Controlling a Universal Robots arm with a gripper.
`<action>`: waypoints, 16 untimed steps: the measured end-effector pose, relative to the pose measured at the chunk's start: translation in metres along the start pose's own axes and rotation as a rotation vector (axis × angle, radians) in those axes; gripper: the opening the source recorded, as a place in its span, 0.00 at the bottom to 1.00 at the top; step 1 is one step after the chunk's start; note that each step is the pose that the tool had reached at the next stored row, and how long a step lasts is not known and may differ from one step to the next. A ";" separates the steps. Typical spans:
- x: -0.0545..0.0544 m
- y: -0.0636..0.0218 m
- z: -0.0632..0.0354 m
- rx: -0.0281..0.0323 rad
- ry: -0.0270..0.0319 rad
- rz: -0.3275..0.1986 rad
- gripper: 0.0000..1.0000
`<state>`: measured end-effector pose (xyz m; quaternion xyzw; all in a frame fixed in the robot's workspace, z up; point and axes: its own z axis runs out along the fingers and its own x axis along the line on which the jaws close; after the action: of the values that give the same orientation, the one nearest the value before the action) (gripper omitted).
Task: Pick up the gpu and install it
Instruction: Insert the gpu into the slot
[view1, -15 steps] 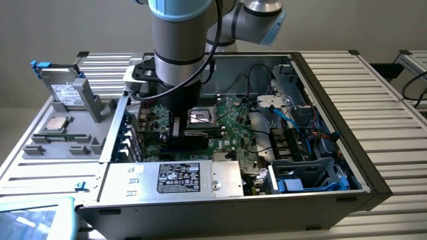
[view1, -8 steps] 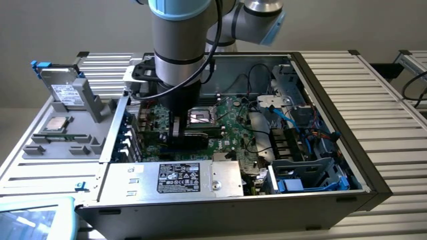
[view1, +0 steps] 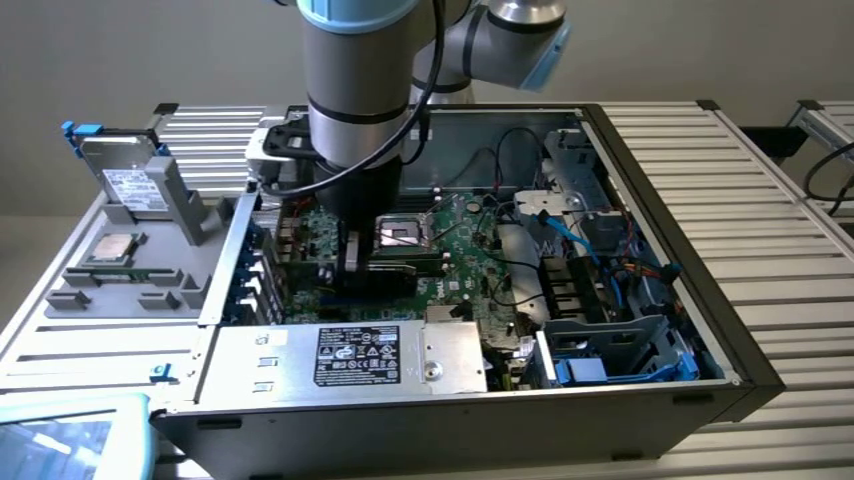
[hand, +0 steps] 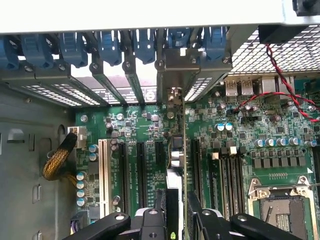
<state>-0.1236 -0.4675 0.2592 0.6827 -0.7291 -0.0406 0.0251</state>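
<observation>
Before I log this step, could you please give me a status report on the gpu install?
Tool shut on gpu. It stands on edge at a motherboard slot, bracket at rear panel. Red-black cable off to one side, clear.

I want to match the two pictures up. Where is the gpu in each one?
Exterior view: the gpu is under the arm, inside the open computer case, toward the exterior view's left of the CPU socket.
Wrist view: the gpu stands edge-on over the motherboard slots, gripped by the end effector.
Shared landmark: the square CPU socket, beside the gpu in both pictures.
</observation>
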 end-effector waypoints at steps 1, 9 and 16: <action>0.000 0.0000 0.0000 0.0020 0.0111 0.000 0.28; -0.002 0.0000 -0.0001 0.0040 0.0276 0.001 0.28; -0.003 0.0004 0.0000 0.0203 0.0273 0.001 0.28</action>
<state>-0.1238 -0.4640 0.2593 0.6831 -0.7294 -0.0239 0.0282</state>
